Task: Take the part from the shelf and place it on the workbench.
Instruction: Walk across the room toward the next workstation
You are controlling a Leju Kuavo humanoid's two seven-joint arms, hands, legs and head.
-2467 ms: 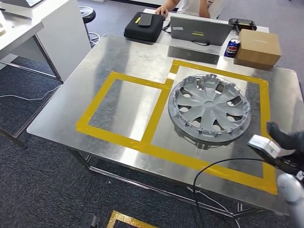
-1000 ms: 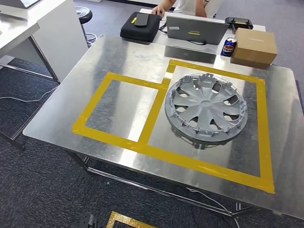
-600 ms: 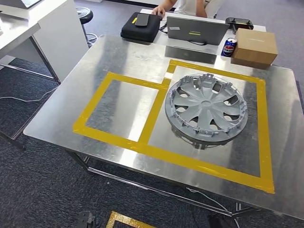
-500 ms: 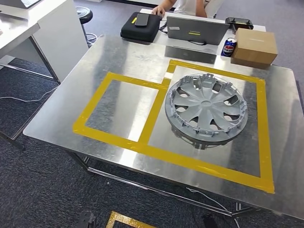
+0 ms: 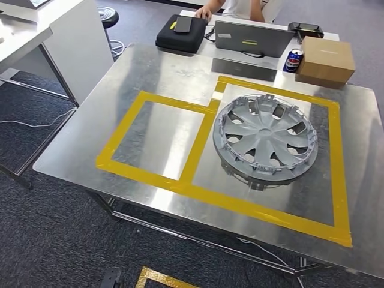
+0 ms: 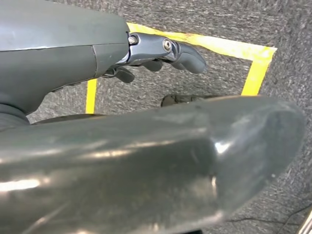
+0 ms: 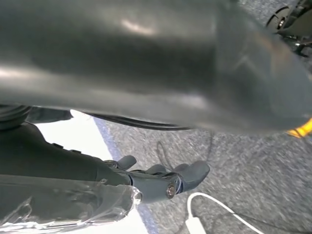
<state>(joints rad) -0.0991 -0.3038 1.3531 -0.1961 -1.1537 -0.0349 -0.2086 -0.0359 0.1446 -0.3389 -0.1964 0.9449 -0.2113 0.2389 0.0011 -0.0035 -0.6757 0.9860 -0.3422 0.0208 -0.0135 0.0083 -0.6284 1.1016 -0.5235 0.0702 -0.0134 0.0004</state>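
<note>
Head view: I saw the grey plastic spoked wheel cover [image 5: 265,138] lying flat on the shiny metal worktop [image 5: 153,72], inside the larger yellow tape rectangle [image 5: 338,156]. It looked placed. Beyond the far edge stood a silver laptop [image 5: 251,38], a black zip case [image 5: 181,33], a blue drinks can [image 5: 293,60] and a brown cardboard box [image 5: 327,60].

Left wrist view: left hand [image 6: 162,53] hung above grey carpet with yellow floor tape [image 6: 257,61], fingers extended and apart, gripping nothing.

Right wrist view: right hand [image 7: 165,180] hung over carpet and a white cable [image 7: 209,207], fingers spread, empty.

Risk, my judgement: if the robot walks off, a foot could snag the floor cables.
</note>
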